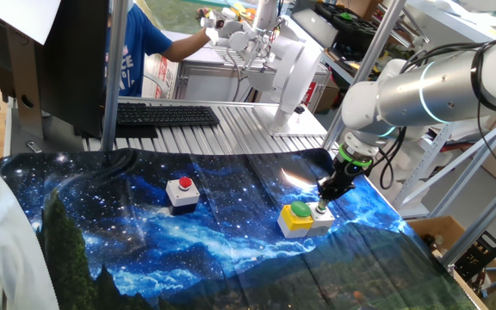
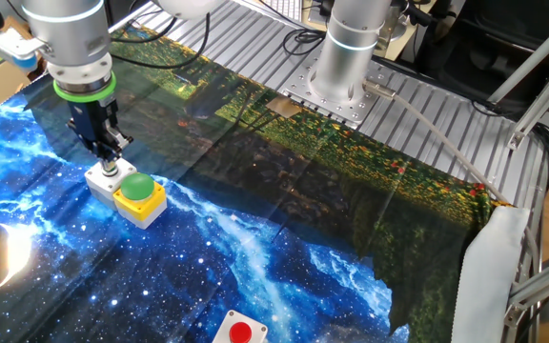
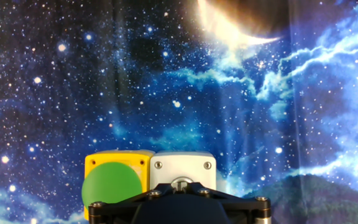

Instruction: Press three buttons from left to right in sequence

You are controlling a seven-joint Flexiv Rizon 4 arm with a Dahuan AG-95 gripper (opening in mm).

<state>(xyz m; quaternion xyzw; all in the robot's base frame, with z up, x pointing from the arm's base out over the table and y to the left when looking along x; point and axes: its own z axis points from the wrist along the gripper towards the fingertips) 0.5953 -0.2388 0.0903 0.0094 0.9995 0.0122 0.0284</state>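
Three buttons sit on the starry cloth. The red-capped button on its grey-white box stands alone to the left. A large green dome sits on a yellow box, touching the white box. My gripper is shut, and its tips rest straight down on top of the white box's button. That cap is mostly hidden beneath the tips; only a metal ring shows.
A black keyboard lies on the slatted metal table behind the cloth. My arm's base stands at the cloth's far edge with a cable beside it. A person in a blue shirt stands at the back.
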